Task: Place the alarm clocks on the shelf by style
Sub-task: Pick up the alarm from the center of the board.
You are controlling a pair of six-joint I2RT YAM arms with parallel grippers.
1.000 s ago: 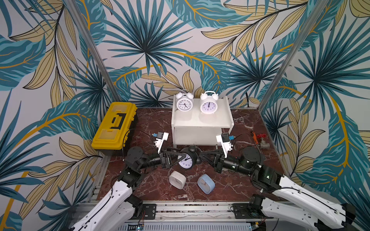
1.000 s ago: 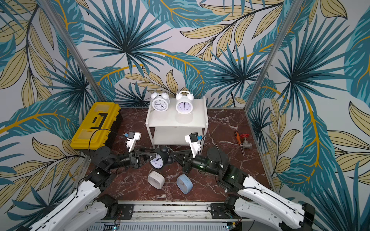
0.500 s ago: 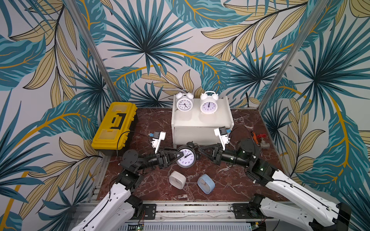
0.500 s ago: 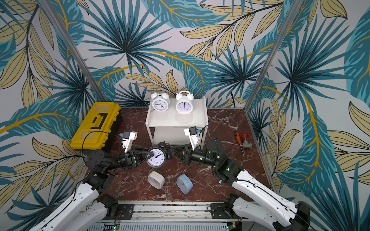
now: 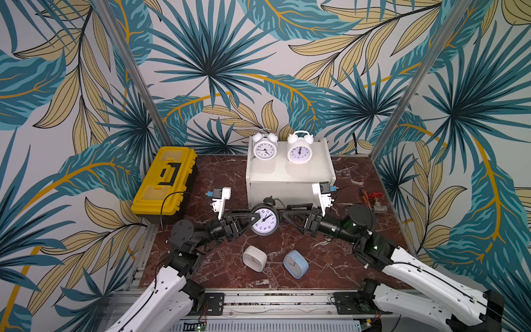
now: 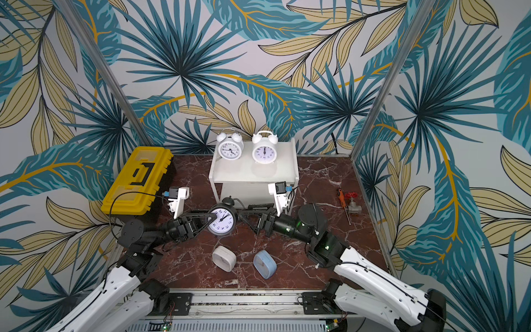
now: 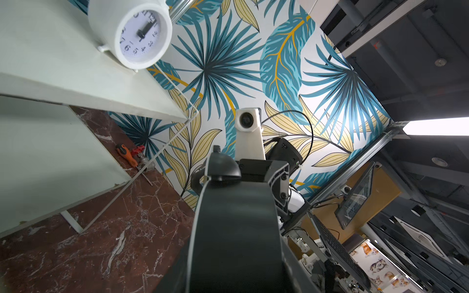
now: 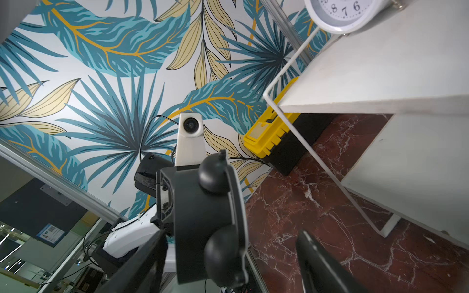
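Observation:
The black twin-bell alarm clock [image 5: 265, 220] [image 6: 223, 220] hangs in front of the shelf [image 5: 290, 170] [image 6: 253, 173], dial facing up. My left gripper [image 5: 257, 220] [image 6: 214, 220] is shut on its left side, and its black body [image 7: 236, 228] fills the left wrist view. My right gripper [image 5: 284, 211] [image 6: 245, 211] is open, its fingers [image 8: 314, 261] just off the clock's right side [image 8: 203, 215]. Two white twin-bell clocks [image 5: 265, 148] [image 5: 299, 151] stand on the top board. A white square clock [image 5: 255, 258] and a light blue one [image 5: 296, 264] lie on the table in front.
A yellow toolbox [image 5: 165, 179] [image 6: 138, 179] stands left of the shelf, close behind my left arm. An orange screwdriver and a red valve [image 5: 370, 198] [image 6: 350, 201] lie at the right, by the wall post. The shelf's thin legs [image 8: 327, 162] stand near my right gripper.
The black clock changed hands: my left gripper shut on it, then my right gripper opened and let go. The clock rose slightly toward the shelf.

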